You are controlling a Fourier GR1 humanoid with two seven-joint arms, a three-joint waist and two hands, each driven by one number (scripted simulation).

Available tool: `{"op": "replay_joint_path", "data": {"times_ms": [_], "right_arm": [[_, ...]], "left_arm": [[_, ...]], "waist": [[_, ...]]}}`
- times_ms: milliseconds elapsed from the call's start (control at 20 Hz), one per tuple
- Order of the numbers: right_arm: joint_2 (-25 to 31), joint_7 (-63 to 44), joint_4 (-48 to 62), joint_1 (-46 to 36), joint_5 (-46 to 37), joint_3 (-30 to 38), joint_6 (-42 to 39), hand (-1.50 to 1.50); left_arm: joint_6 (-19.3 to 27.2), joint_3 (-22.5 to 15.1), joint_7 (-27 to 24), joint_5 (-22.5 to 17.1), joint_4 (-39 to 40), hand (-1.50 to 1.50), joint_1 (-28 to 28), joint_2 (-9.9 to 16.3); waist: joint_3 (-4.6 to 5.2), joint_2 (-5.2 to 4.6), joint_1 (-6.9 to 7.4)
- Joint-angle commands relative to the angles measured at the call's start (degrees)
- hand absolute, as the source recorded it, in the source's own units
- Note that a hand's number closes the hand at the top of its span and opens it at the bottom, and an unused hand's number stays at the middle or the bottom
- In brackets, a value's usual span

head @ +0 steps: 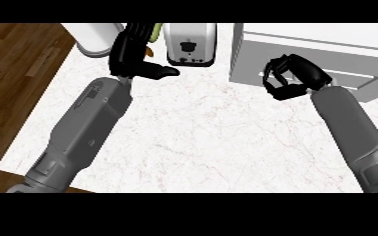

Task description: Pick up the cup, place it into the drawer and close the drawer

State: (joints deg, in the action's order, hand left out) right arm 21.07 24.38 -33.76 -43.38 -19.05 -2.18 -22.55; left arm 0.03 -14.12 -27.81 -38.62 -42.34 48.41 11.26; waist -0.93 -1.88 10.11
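White marble with faint reddish veins made up the counter (199, 130), and dark wooden floor (26, 65) was seen beyond its left edge. At the back, near the middle, a silver toaster (190, 44) was set with its dark control panel facing the view. To its left a white rounded container (94, 39) was seen at the counter's far left corner. At the right a white drawer unit (310, 50) was placed, its front panels facing the counter; whether a drawer stood open could not be told. The left hand (133, 55) was raised at the back, between the white container and the toaster, its fingers pointed away and its thumb stuck out toward the toaster's base. Just behind those fingers a strip of yellow-green was glimpsed, presumably the cup (156, 32), mostly hidden by the hand; whether the fingers were curled round it or merely lay in front of it could not be told. The right hand (289, 77) was held in front of the drawer unit's lower left corner, its fingers curled inward into a loose ring, with nothing seen inside them. Both grey forearms were brought in from the lower edge, the left one across the counter's left part, the right one along the right edge.
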Motion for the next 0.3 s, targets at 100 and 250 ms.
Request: {"op": "replay_joint_path", "data": {"times_ms": [100,250], "right_arm": [[6.6,-4.6,1.2,-9.8,0.5,5.3,5.5,1.5],[7.7,-5.0,0.3,-9.4,0.9,5.4,4.2,1.5]], "left_arm": [[-1.3,0.0,0.3,-0.6,-1.0,-1.5,-0.8,-0.1],[-1.6,0.0,0.4,-0.5,-1.6,-1.5,-1.4,0.8]], "waist": [[0.74,-1.14,2.5],[0.78,-0.67,2.95]]}}
